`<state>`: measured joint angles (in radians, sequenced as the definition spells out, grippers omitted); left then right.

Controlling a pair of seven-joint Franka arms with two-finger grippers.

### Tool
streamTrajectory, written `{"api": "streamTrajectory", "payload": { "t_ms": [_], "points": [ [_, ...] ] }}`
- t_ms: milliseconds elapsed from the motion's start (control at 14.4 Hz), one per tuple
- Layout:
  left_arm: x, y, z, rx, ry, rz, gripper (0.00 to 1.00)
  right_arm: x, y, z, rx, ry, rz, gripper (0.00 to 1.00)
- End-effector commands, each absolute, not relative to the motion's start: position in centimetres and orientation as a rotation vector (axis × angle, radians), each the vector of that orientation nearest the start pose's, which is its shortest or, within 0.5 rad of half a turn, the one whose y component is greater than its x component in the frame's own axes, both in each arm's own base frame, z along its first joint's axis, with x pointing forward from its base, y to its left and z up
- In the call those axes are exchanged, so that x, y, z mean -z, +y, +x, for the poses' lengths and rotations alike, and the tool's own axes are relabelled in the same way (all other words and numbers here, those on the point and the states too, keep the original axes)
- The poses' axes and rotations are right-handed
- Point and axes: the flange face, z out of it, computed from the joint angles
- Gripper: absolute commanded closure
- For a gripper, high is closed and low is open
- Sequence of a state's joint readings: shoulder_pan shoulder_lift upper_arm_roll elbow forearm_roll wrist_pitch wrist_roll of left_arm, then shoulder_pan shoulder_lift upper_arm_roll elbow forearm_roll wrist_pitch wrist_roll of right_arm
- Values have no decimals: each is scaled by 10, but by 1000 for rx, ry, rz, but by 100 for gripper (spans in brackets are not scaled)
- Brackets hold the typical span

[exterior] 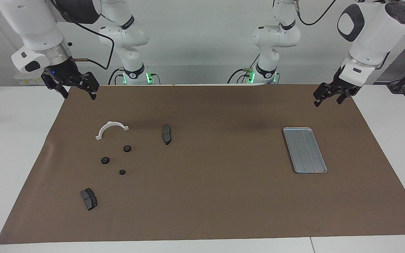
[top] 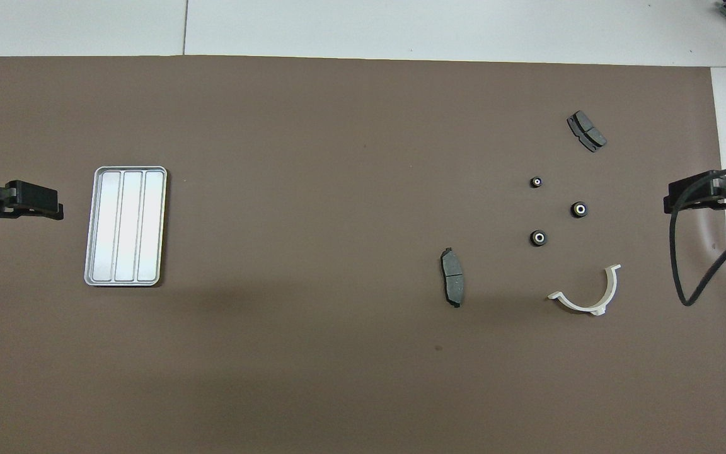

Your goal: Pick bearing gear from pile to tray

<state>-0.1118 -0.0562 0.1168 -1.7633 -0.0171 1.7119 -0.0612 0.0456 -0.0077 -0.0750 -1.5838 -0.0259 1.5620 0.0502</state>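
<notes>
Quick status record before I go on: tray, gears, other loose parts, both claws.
tray: flat silver-grey ridged metal tray, empty, toward the left arm's end of the table
gears: three small black round gears, on the brown mat toward the right arm's end
other parts: white half-ring bracket; two dark grey curved pads
left claw: open, holding nothing, raised over the middle of the mat's end
right claw: open, holding nothing, raised over the middle of the mat's other end

Silver-grey ridged tray [exterior: 304, 150], black gears [exterior: 127, 148] with white centres, dark grey pads [exterior: 166, 134], white bracket [exterior: 111, 128], brown mat [exterior: 209, 196]
</notes>
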Motion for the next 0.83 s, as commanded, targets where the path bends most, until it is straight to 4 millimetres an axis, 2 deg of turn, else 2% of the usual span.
{"api": "streamTrajectory", "payload": {
  "t_ms": [0, 348, 487, 626, 765],
  "points": [
    [-577, 6, 536, 23, -99, -3150, 0, -621, -19, 546, -2, 106, -3161, 0],
    [-577, 6, 536, 23, -99, -3150, 0, -615, -18, 540, -19, 106, -3158, 0],
    [-577, 6, 536, 23, -99, -3150, 0, -603, -17, 541, 84, 84, -3156, 0],
    [-577, 6, 536, 23, -99, -3150, 0, -581, -20, 544, 135, 73, -3154, 0],
    [-577, 6, 536, 23, -99, -3150, 0, -545, -30, 553, 156, 33, -3156, 0]
  ]
}}
